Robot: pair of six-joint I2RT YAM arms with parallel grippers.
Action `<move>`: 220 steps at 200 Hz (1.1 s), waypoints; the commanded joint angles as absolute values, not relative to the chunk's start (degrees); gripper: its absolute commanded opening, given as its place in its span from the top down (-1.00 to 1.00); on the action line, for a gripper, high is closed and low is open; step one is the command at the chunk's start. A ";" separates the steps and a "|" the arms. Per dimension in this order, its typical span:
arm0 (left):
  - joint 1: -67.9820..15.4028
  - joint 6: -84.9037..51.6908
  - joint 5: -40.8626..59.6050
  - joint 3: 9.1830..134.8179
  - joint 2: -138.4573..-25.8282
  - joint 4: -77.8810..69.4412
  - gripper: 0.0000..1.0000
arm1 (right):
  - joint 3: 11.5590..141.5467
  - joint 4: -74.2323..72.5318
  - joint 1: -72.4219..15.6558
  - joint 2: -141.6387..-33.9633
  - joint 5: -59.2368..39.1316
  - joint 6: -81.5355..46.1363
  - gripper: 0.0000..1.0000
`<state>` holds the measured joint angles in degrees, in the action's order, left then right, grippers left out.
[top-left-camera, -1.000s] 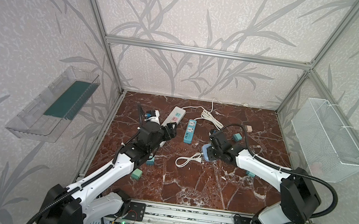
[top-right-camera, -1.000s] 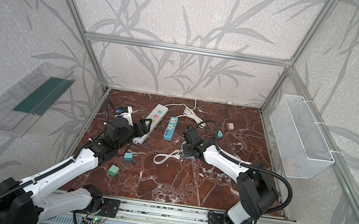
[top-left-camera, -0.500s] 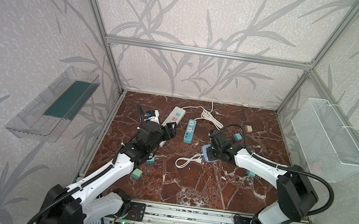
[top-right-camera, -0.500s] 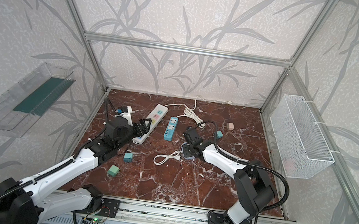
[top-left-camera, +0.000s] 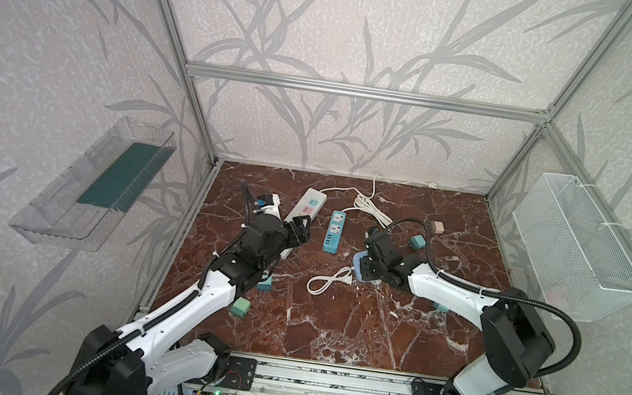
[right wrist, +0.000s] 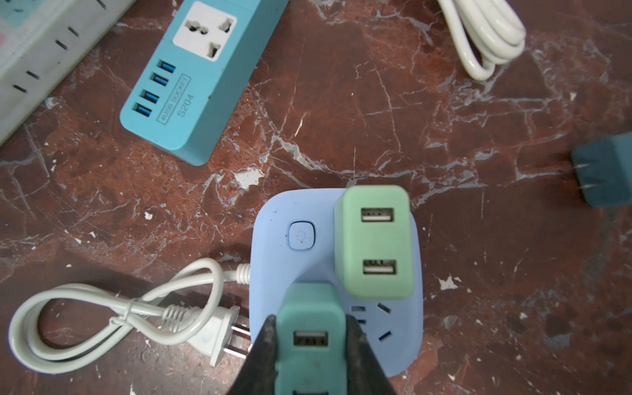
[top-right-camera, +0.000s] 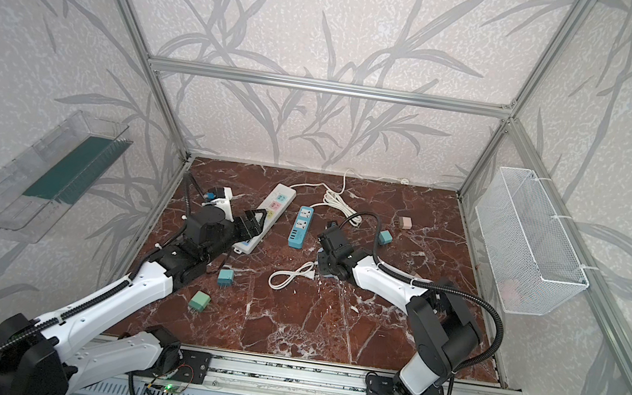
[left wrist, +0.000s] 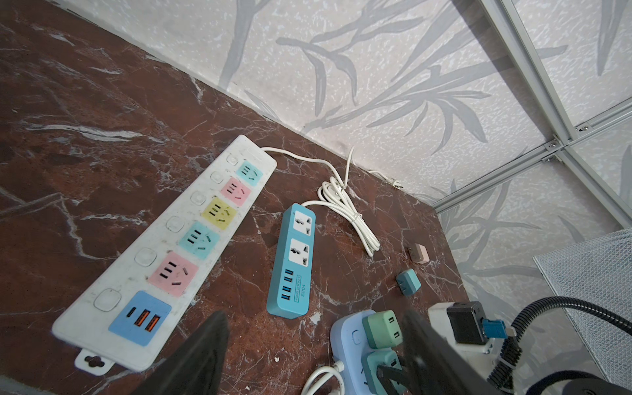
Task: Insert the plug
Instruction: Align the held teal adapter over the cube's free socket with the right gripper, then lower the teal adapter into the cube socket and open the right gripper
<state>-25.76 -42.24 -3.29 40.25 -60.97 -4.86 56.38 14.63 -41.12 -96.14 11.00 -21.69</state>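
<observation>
The right jaws are clamped on the sides of a teal plug [right wrist: 309, 307] and hold it upright against the top of a pale blue socket block [right wrist: 270, 266]. From the wrist view its prongs are hidden, so it is hard to say whether it is pushed fully home. Just beside it on the same block stands a light green plug [right wrist: 374, 242], seated in its socket with two USB ports facing up. The block's round button shows clear of both plugs. A short white cord [right wrist: 212, 337] runs out of the block's side, loops on the desk [top-left-camera: 350, 329] and ends with its own prongs touching the block's edge.

The left jaws stand apart with nothing between them, hanging over the near end of a long white power strip [left wrist: 164, 253] with coloured sockets. A blue power strip [left wrist: 294, 260] lies between the two arms, its white cable [left wrist: 349, 208] bundled toward the back wall.

Loose plugs lie scattered: a pink one [left wrist: 419, 253] and a teal one [left wrist: 408, 282] behind the right arm, two more [top-right-camera: 225, 277] [top-right-camera: 200, 300] by the left arm. A wire basket [top-left-camera: 576, 243] hangs on the right wall.
</observation>
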 commanded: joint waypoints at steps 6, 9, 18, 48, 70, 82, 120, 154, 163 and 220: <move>-25.47 -42.94 -2.88 39.88 -61.28 -5.96 -0.60 | 50.66 28.34 -42.32 -104.90 3.07 -23.99 1.00; -25.49 -42.90 -2.99 39.84 -61.31 -5.82 -0.60 | 50.89 28.50 -42.24 -104.71 3.53 -23.92 1.00; -25.48 -42.90 -3.23 39.87 -61.18 -5.81 -0.61 | 51.78 29.14 -41.92 -104.55 5.63 -23.99 1.00; -25.35 -42.98 -3.00 39.90 -61.17 -5.98 -0.60 | 55.48 28.93 -37.29 -106.15 7.37 -23.74 1.00; -25.36 -42.89 -3.35 39.82 -61.13 -5.94 -0.61 | 58.78 28.80 -34.41 -106.10 6.74 -22.33 1.00; -25.30 -42.89 -3.30 39.88 -61.15 -5.97 -0.60 | 61.07 29.91 -32.80 -107.00 6.68 -21.23 1.00; -25.27 -42.70 -3.52 39.86 -60.75 -5.80 -0.61 | 64.66 32.93 -29.04 -108.60 7.81 -17.97 0.95; -25.31 -42.88 -3.27 39.75 -60.64 -6.13 -0.60 | 67.39 36.31 -24.45 -107.43 4.65 -11.20 0.87; -25.30 -42.96 -3.21 39.73 -60.73 -6.26 -0.60 | 68.07 37.19 -23.48 -107.22 3.21 -9.01 0.84; -25.31 -42.80 -3.01 39.68 -60.91 -6.42 -0.60 | 69.28 37.29 -21.71 -104.72 -2.20 -6.67 0.18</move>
